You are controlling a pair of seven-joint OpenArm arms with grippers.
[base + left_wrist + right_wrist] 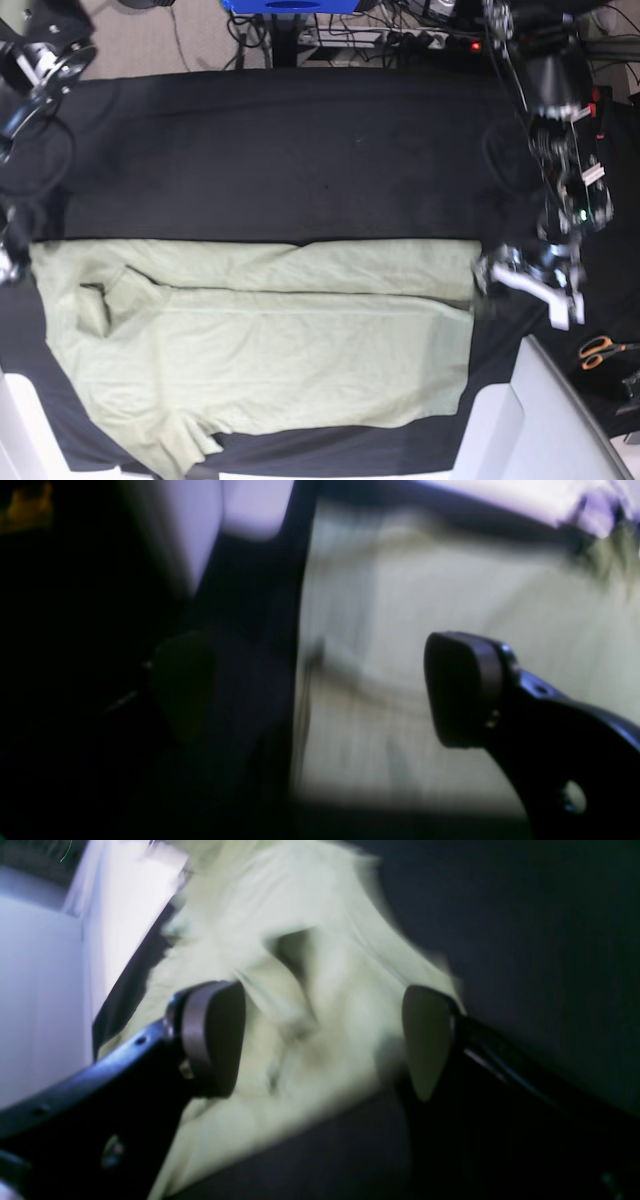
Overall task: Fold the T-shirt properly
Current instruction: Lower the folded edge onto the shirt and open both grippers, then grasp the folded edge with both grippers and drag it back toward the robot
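Note:
The pale sage-green T-shirt (pixel 260 350) lies flat across the black table cloth (pixel 300 150), with a long strip along its far edge folded over and a sleeve (pixel 95 305) at the left. My left gripper (pixel 488 276) hangs at the shirt's right end. In the left wrist view it (pixel 320 690) is open over the shirt (pixel 425 595) edge, with nothing pinched. My right gripper (pixel 320 1040) is open too, its pads (pixel 215 1040) apart just above the rumpled cloth (pixel 300 915). In the base view it is almost cut off at the left edge.
Orange-handled scissors (pixel 600 350) lie off the table at the right. White panels (pixel 525 420) stand at the near corners. Cables and a blue object (pixel 290 5) sit behind the far edge. Both wrist views are motion-blurred.

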